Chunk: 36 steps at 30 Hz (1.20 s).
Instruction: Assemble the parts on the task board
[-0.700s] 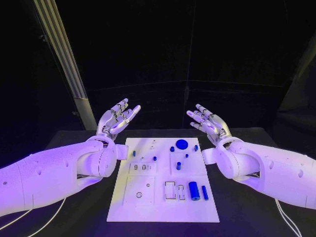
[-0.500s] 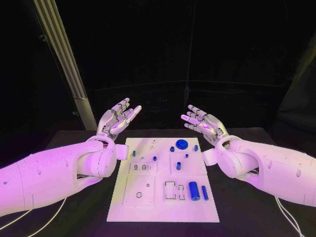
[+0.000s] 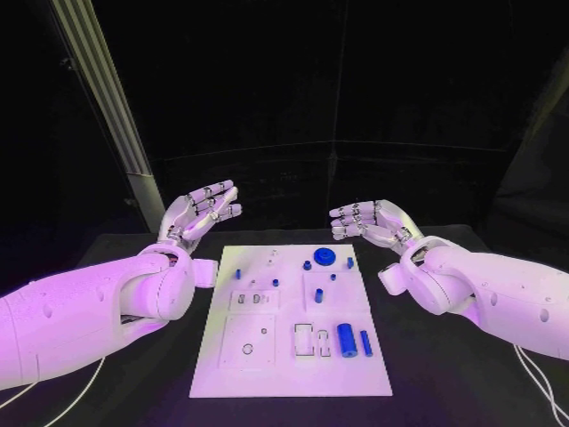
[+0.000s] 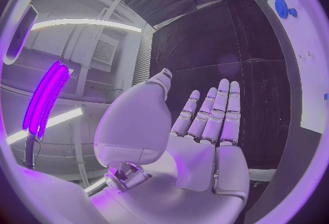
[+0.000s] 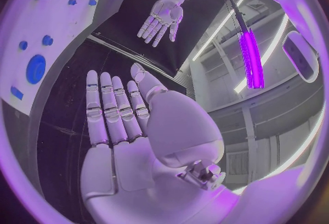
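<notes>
Both arms are raised over the far end of the black table (image 3: 131, 374), one to each side of the task board (image 3: 220, 374), which lies flat in the middle between them. The left hand (image 3: 197, 213) is empty, palm facing inward, its fingers extended and slightly apart; the left wrist view shows the same flat, unloaded palm. The right hand (image 3: 372, 221) is likewise empty, fingers straight and close together, and touches nothing. The parts lie on the board or stand in it: a round blue disc (image 3: 324, 256) near the far edge, several small blue pegs (image 3: 275, 283) across the upper middle, and a thick blue cylinder (image 3: 346, 341) beside a thin blue bar (image 3: 365, 343) toward the near right. Pale rectangular recesses (image 3: 307, 337) sit just beside the cylinder (whether any part is already fully seated is hard to judge from the head view). No part appears to be in hand, so the assembly seems not yet begun. Risks from this pose: the pegs are small and close together, so a descending hand could knock a neighbour out of place; the cylinder would probably roll if nudged sideways; and the board, apparently resting loose on the table, could slide under an off-centre press, spoiling alignment with the recesses.
</notes>
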Motion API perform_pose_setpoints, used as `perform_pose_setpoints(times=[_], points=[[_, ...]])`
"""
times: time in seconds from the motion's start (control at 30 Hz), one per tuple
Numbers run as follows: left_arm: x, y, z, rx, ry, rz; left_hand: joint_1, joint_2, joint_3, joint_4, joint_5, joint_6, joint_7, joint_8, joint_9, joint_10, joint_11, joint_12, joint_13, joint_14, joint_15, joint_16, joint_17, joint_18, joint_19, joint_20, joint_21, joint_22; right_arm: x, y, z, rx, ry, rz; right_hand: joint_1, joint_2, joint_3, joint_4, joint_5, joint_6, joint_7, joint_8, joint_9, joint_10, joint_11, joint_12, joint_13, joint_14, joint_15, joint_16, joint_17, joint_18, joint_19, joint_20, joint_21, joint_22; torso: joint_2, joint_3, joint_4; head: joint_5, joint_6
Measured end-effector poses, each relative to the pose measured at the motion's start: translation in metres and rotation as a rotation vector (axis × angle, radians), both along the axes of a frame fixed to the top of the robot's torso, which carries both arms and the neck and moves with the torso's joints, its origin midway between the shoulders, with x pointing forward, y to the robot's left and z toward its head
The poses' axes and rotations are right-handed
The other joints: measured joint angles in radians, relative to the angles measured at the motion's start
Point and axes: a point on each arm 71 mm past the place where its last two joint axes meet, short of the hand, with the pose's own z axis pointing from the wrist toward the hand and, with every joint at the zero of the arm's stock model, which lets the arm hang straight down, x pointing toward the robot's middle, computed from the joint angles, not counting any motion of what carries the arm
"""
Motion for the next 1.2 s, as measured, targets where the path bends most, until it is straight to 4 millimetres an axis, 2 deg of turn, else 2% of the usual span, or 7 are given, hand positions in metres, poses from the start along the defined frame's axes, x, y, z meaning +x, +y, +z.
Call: perform_pose_setpoints(times=[0.07, 0.23, 0.3, 0.5, 0.8, 0.97, 1.2], points=[[-0.001, 0.001, 0.001, -0.007, -0.004, -0.01, 0.002, 0.012, -0.008, -0.008, 0.0, 0.086, 0.013, 0.015, 0.004, 0.087, -0.011, 0.017, 0.001, 0.062, -0.017, 0.019, 0.003, 0.025, 0.06, -0.001, 0.024, 0.007, 0.0, -0.001, 0.003, -0.048, -0.038, 0.018, 0.007, -0.007, 0.014, 0.002, 0.004, 0.033, 0.012, 0.0, -0.004, 0.033, -0.01, -0.006, -0.002, 0.051, -0.018, 0.0, -0.001, 0.0, 0.042, -0.022, 0.029, 0.011, 0.004, 0.0002, 0.0015, -0.005, -0.001], [-0.006, 0.001, 0.005, -0.028, -0.009, -0.042, 0.018, 0.029, -0.019, -0.027, 0.0, 0.217, 0.04, 0.025, 0.005, 0.169, -0.029, 0.023, -0.002, 0.15, -0.041, 0.025, 0.002, 0.026, 0.139, -0.007, 0.042, 0.006, 0.002, 0.003, 0.013, -0.184, -0.134, 0.067, 0.012, -0.001, 0.035, 0.002, 0.009, 0.084, 0.027, -0.013, -0.013, 0.104, -0.031, -0.022, -0.002, 0.161, -0.054, 0.004, -0.002, 0.0, 0.123, -0.063, 0.11, 0.049, 0.019, -0.0012, 0.0066, -0.012, 0.007], [-0.009, -0.001, 0.007, -0.039, -0.007, -0.061, 0.024, 0.035, -0.025, -0.033, -0.001, 0.236, 0.048, 0.025, 0.005, 0.191, -0.035, 0.023, -0.002, 0.186, -0.05, 0.033, 0.003, 0.04, 0.165, -0.012, 0.05, 0.005, 0.004, 0.007, 0.017, -0.257, -0.174, 0.088, 0.012, -0.002, 0.035, 0.002, 0.007, 0.109, 0.019, -0.014, -0.013, 0.141, -0.043, -0.027, -0.002, 0.214, -0.071, 0.013, -0.001, 0.0, 0.158, -0.082, 0.158, 0.075, 0.027, -0.0026, 0.0093, -0.016, 0.01], [-0.019, -0.008, 0.011, -0.067, -0.002, -0.109, 0.024, 0.035, -0.023, -0.037, -0.004, 0.24, 0.051, 0.025, 0.003, 0.197, -0.039, 0.023, -0.002, 0.199, -0.053, 0.033, 0.005, 0.041, 0.174, -0.017, 0.05, 0.004, 0.016, 0.023, 0.032, -0.485, -0.293, 0.129, 0.002, -0.031, 0.048, 0.003, 0.0, 0.167, -0.011, -0.029, -0.016, 0.231, -0.079, -0.055, -0.002, 0.381, -0.121, 0.037, 0.001, 0.0, 0.225, -0.136, 0.325, 0.17, 0.058, -0.0065, 0.0176, -0.026, 0.023], [-0.026, -0.021, 0.013, -0.093, 0.017, -0.165, 0.024, 0.035, -0.023, -0.037, -0.004, 0.24, 0.051, 0.025, 0.003, 0.197, -0.039, 0.023, -0.002, 0.199, -0.053, 0.033, 0.005, 0.041, 0.174, -0.017, 0.05, 0.003, 0.03, 0.042, 0.035, -0.812, -0.41, 0.16, -0.026, -0.059, 0.087, 0.006, 0.008, 0.177, -0.022, -0.08, -0.018, 0.259, -0.097, -0.115, -0.001, 0.507, -0.155, 0.186, 0.081, 0.0, 0.257, -0.161, 0.468, 0.253, 0.1, -0.0114, 0.0339, -0.038, 0.031], [-0.027, -0.025, 0.012, -0.1, 0.024, -0.181, 0.02, 0.039, -0.023, -0.037, -0.004, 0.24, 0.051, 0.025, 0.002, 0.197, -0.039, 0.019, -0.002, 0.199, -0.053, 0.033, 0.005, 0.041, 0.174, -0.017, 0.05, 0.002, 0.033, 0.047, 0.032, -0.932, -0.436, 0.175, -0.053, -0.083, 0.103, 0.011, -0.033, 0.177, -0.022, -0.089, -0.018, 0.231, -0.095, -0.13, -0.001, 0.507, -0.155, 0.3, 0.159, 0.0, 0.267, -0.158, 0.523, 0.282, 0.119, -0.0133, 0.0435, -0.044, 0.034], [-0.027, -0.027, 0.011, -0.104, 0.031, -0.191, 0.024, 0.042, -0.026, -0.039, -0.004, 0.24, 0.051, 0.025, 0.002, 0.197, -0.039, 0.019, -0.002, 0.199, -0.053, 0.03, 0.005, 0.04, 0.174, -0.017, 0.05, 0.0, 0.037, 0.05, 0.032, -1.033, -0.442, 0.188, -0.073, -0.088, 0.11, 0.018, -0.064, 0.177, -0.022, -0.089, -0.018, 0.195, -0.088, -0.13, -0.001, 0.509, -0.152, 0.421, 0.244, 0.0, 0.275, -0.157, 0.577, 0.311, 0.136, -0.0152, 0.0525, -0.051, 0.038]])
